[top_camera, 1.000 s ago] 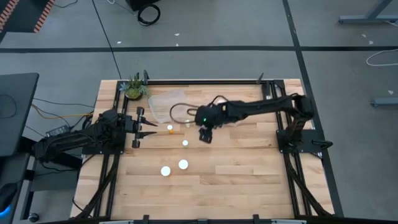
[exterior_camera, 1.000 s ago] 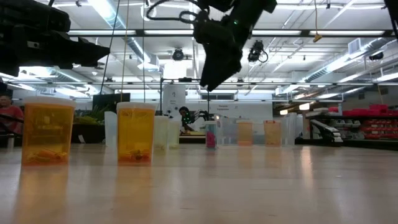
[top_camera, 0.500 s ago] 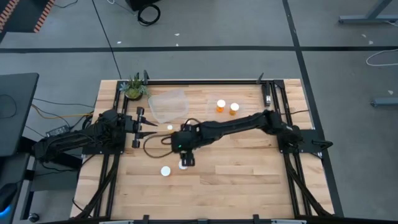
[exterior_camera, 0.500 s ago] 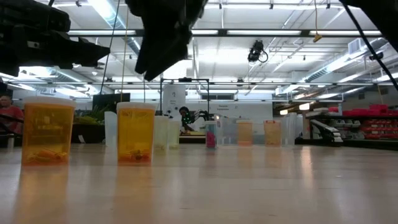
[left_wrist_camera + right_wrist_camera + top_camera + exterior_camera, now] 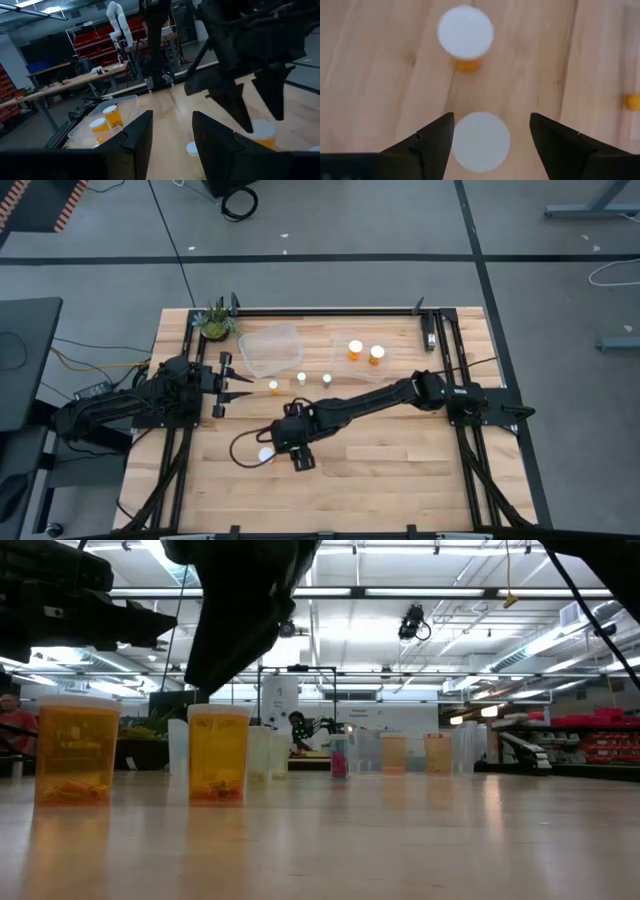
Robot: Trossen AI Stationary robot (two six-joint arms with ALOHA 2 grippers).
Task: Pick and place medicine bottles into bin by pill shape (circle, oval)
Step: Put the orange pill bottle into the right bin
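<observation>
Two wide orange medicine bottles with white caps stand upright on the table's near middle. My right gripper (image 5: 491, 120) hovers open, tilted down, over one of them (image 5: 481, 141), its fingers to either side above the cap without touching. In the low view the gripper (image 5: 215, 670) is just over that bottle (image 5: 218, 755). The other bottle (image 5: 265, 455) stands to its left. Three slimmer bottles (image 5: 301, 378) stand in a row farther back. My left gripper (image 5: 243, 386) waits at the table's left, level and narrowly open, with nothing between its fingers.
Two clear bins sit at the back: the left one (image 5: 270, 350) shows nothing inside, the right one (image 5: 390, 370) holds two orange bottles (image 5: 355, 348). A small green plant (image 5: 215, 320) stands at the far left corner. Bare wood lies to the near right.
My right gripper has swept from the table's middle toward the near left, dropping lower and rolling as it went. It now stands over the two wide bottles. No bottle has moved.
</observation>
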